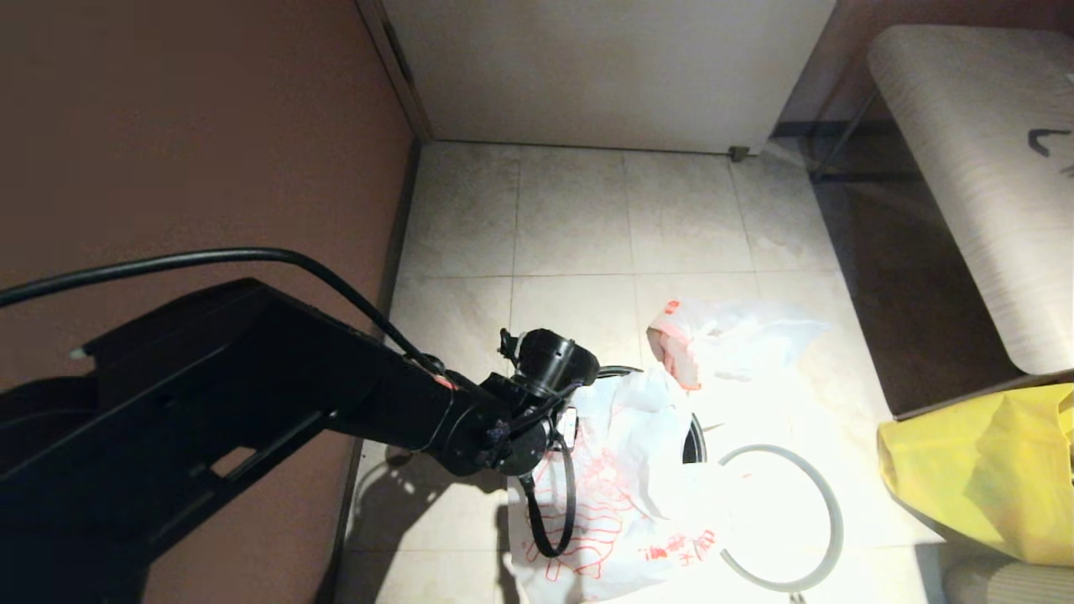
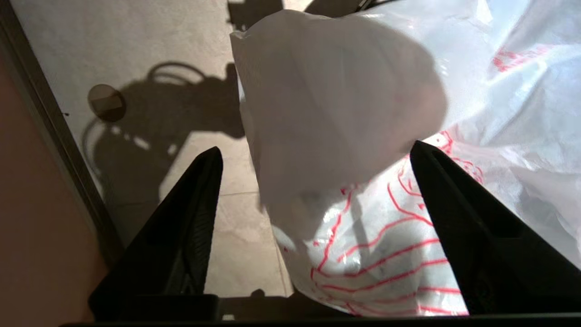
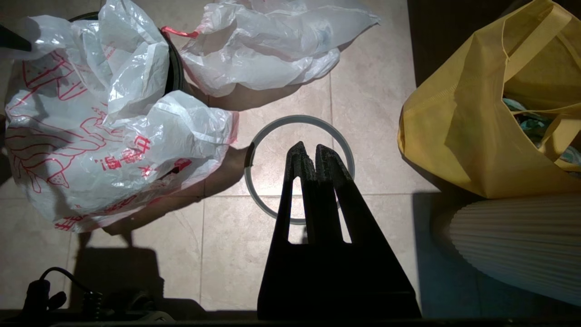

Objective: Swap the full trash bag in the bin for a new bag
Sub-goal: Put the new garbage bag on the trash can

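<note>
The new bag, thin white plastic with a red striped figure, lies crumpled over the black bin, of which only bits of rim show. My left gripper hangs open just above it, a white fold of the new bag rising between the jaws. The full trash bag lies on the floor behind the bin; no bottles can be made out in it. The grey hoop lies flat on the tiles beside the bin. My right gripper is shut and empty above it.
A big yellow bag stands at the right, with a white ribbed object beside it. A pale bench fills the far right. A brown wall runs close along the left and a white door closes the far end.
</note>
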Motion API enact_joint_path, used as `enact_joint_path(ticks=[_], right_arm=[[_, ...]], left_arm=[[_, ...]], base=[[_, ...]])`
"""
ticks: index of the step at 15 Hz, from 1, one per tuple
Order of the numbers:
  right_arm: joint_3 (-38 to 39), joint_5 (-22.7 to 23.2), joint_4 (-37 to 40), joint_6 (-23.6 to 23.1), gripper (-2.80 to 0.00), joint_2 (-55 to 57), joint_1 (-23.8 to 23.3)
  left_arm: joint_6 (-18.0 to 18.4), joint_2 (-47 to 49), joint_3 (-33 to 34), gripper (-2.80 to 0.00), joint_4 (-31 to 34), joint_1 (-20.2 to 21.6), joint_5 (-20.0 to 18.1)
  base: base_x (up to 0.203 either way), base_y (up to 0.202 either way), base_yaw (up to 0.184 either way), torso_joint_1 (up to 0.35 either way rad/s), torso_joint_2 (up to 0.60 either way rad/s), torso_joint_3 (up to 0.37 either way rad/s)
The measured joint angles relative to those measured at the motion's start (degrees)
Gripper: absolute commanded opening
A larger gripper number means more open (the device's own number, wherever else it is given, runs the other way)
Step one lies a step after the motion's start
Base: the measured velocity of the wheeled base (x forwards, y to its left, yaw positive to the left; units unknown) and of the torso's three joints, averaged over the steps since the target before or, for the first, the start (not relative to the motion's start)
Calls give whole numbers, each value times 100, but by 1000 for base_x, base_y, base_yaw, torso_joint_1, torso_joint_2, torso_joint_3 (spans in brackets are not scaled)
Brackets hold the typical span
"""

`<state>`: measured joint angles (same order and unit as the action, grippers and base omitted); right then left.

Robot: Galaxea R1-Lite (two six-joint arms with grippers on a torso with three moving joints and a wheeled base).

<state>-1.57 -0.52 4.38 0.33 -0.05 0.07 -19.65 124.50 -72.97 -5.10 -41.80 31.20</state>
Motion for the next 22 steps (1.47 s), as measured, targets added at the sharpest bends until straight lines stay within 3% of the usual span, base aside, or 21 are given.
enact_joint_path(ticks=[10,11,22], right_arm=[[0,0,0,0,-280,0,0],[0,0,0,2,-280,0,0],[0,0,0,1,-280,0,0]], left_arm=[[2,522,-370,0,-278,241,-295],[2,528,-370,-280,-270,229,-294],[-16,495,-253,-280,-273,201,-286]], base=[[0,0,0,0,0,0],[0,0,0,0,0,0],[0,0,0,0,0,0]])
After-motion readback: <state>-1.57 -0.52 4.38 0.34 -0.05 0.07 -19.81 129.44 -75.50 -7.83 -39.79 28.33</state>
